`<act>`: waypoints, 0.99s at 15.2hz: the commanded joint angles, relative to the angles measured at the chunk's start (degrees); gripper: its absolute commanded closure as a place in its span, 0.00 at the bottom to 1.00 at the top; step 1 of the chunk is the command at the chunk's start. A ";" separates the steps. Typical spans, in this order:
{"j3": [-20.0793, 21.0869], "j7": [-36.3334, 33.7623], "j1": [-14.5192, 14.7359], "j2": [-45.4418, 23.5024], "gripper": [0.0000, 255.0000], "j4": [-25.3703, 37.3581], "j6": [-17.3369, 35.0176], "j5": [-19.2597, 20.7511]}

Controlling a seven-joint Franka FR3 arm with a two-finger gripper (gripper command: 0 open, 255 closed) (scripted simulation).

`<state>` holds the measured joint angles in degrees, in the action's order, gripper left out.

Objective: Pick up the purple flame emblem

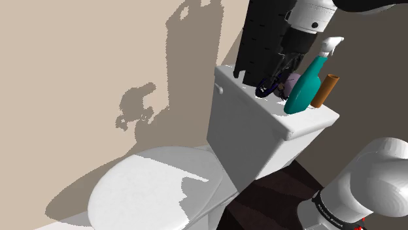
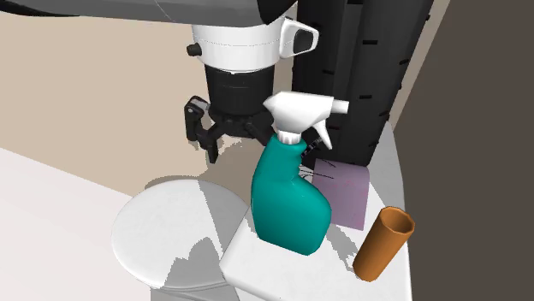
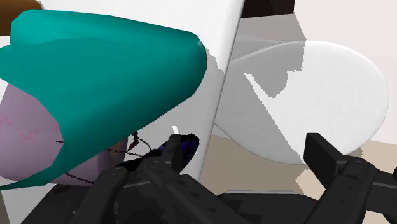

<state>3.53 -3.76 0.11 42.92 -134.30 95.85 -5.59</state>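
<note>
Tool (image 3: 248, 145), jaws apart, beside purple emblem (image 3: 183, 145)

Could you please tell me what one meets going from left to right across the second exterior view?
White round toilet lid, black two-finger gripper, teal spray bottle, pale lilac slab, orange-brown open tube.

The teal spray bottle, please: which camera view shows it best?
The second exterior view: the teal spray bottle stands there whole, white trigger head to base, on the tank lid. The shoulder view shows the bottle smaller, beside the arm; the wrist view catches part of its teal body, close up.
</note>
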 commanded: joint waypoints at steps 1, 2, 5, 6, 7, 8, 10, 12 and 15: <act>0.00 0.00 0.00 0.00 0.00 0.00 0.00 0.00; -1.81 -0.79 -0.86 -0.67 0.00 1.45 -0.52 -1.49; -7.38 -3.22 -3.32 -2.43 0.00 5.16 -1.92 -6.08; -9.27 -4.04 -4.11 -2.94 0.00 6.17 -2.34 -7.64; -11.17 -4.87 -4.89 -3.39 0.00 7.06 -2.73 -9.20; -13.09 -5.72 -5.67 -3.80 0.00 7.83 -3.08 -10.76; -16.91 -7.43 -7.24 -4.49 0.00 8.98 -3.68 -13.89; -19.44 -8.60 -8.27 -4.83 0.00 9.45 -4.00 -15.93; -19.41 -7.70 -8.54 -4.23 0.00 6.77 -2.14 -15.86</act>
<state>-14.50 -11.69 -7.77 38.68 -126.36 93.02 -20.01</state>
